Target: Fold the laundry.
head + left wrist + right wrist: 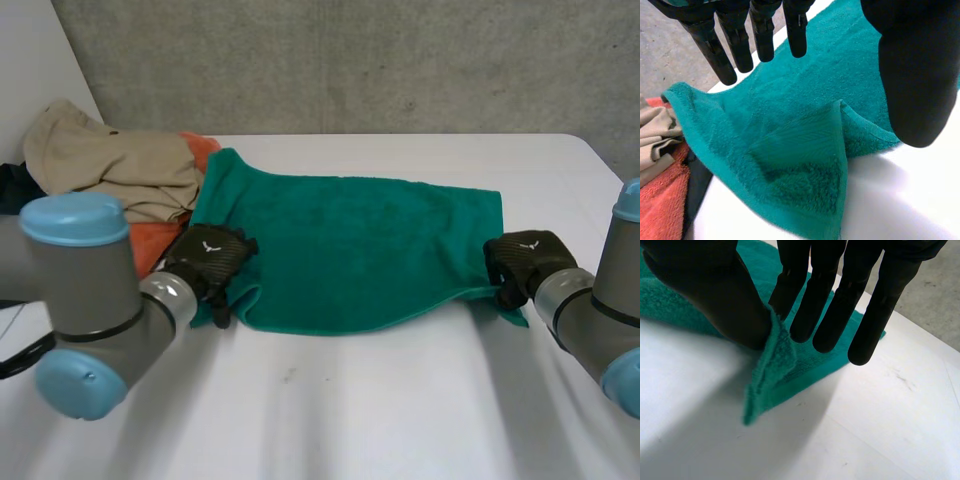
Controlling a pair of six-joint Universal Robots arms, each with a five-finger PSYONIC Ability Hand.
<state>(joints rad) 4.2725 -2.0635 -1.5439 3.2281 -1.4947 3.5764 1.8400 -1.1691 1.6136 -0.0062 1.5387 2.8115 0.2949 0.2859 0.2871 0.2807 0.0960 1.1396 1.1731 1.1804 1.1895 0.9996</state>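
Green towel (pixel 350 240) lies spread across the middle of the table (pixel 400 410), long side running 9 to 3 o'clock. My left hand (pixel 208 255) is at its 8 o'clock corner and my right hand (pixel 527 258) at its 4 o'clock corner.

Left: wide. Fingers (pixel 760 35) are straight and spread, left thumb (pixel 915 75) apart from them, nothing gripped. The hand is over the corner, which is flipped back on itself with the hem band facing up under my palm.

Right: clamped on the green towel. The corner is pinched between right thumb (pixel 715 295) and the nearest finger, other fingers straight alongside. The pinched corner stands off the table in a ridge, tip hanging free.

Laundry pile at the table's 10 o'clock: beige garment (pixel 110 160) on top, orange cloth (pixel 150 245) under it, touching the towel's 9 o'clock edge. Dark item (pixel 15 185) at the pile's 9 o'clock, can't tell what.
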